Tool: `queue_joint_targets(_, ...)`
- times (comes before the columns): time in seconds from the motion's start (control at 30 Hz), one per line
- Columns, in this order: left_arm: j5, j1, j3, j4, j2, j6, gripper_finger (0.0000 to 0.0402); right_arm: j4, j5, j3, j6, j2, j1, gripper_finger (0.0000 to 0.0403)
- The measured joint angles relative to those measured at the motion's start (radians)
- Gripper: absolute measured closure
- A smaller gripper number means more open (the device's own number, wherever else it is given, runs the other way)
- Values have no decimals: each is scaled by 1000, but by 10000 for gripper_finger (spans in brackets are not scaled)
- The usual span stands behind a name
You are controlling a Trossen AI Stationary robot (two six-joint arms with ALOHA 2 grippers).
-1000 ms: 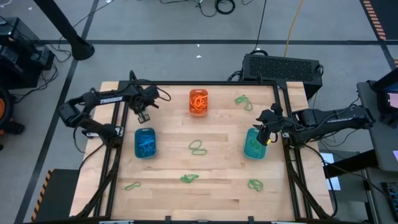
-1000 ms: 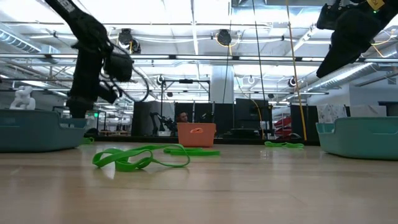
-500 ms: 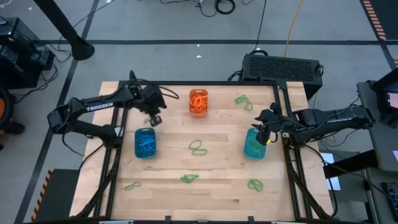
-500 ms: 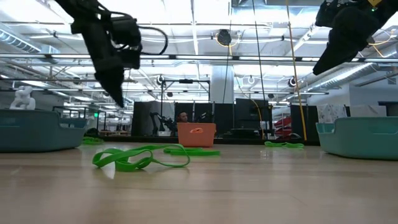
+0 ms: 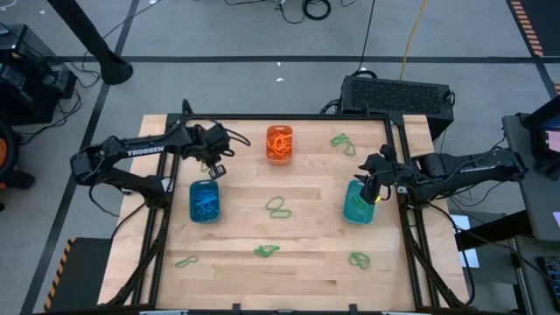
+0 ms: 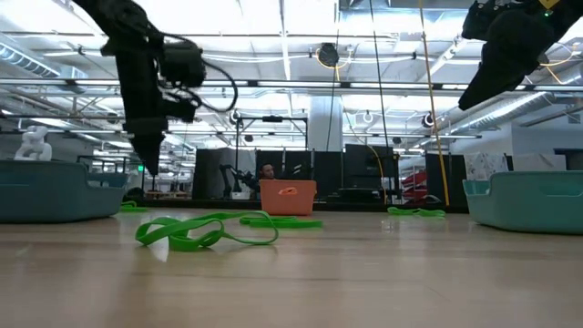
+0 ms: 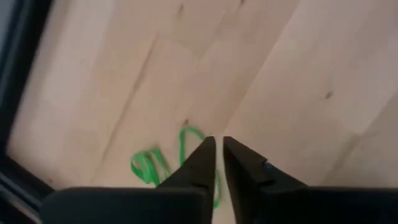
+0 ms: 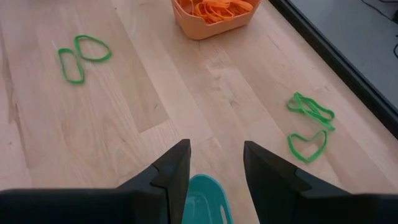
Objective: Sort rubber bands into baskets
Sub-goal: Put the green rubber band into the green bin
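- I am holding my left gripper (image 5: 219, 170) in the air over the far left part of the wooden table (image 5: 306, 262), between the blue basket (image 5: 204, 200) and the orange basket (image 5: 279, 143), touching neither.
- In my left wrist view its fingers (image 7: 200, 163) are standing nearly together, with only a thin slit showing between the tips, and nothing is sitting between them.
- Past those tips, a green rubber band (image 7: 149, 167) is lying on the wood near the table's dark edge.
- I am hanging my right gripper (image 5: 371, 189) well above the teal-green basket (image 5: 356, 206) on the right side of the table.
- Its fingers (image 8: 172, 168) are spreading apart with nothing in them, and the basket's rim (image 8: 207, 194) is showing in the gap.
- The blue basket is holding blue bands and the orange basket is holding orange bands (image 8: 219, 7).
- Green bands are lying loose on the table: a pair in the middle (image 5: 278, 206), a cluster at the far right (image 5: 342, 142), and three clumps along the near side (image 5: 185, 261), (image 5: 266, 251), (image 5: 359, 259).
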Motion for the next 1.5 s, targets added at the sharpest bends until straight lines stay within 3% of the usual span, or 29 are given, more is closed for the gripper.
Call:
queue_joint_targets(0.27,-29,33,-16,35,152,-25,269,0,-3,0,0,0,0,261)
queue_joint_targets(0.4,-29,61,-16,53,217,8,241,0,-4,0,0,0,0,261)
queue_joint_targets(0.6,-20,148,-16,60,260,37,230,-1,-4,0,0,0,0,261)
queue_joint_targets(0.8,104,214,-15,82,281,89,230,-1,-4,0,0,0,0,261)
queue_joint_targets(0.9,111,219,-11,83,293,110,231,-1,-4,0,0,0,0,261)
queue_joint_targets(1.07,121,218,-11,81,303,115,268,-2,-4,0,0,0,0,261)
queue_joint_targets(1.23,123,216,-13,83,290,129,381,-2,-4,0,0,0,0,261)
queue_joint_targets(1.37,114,190,-19,113,245,134,395,-1,-4,0,0,0,0,261)
queue_joint_targets(1.5,173,141,-17,159,169,115,398,-1,-4,0,0,0,0,261)
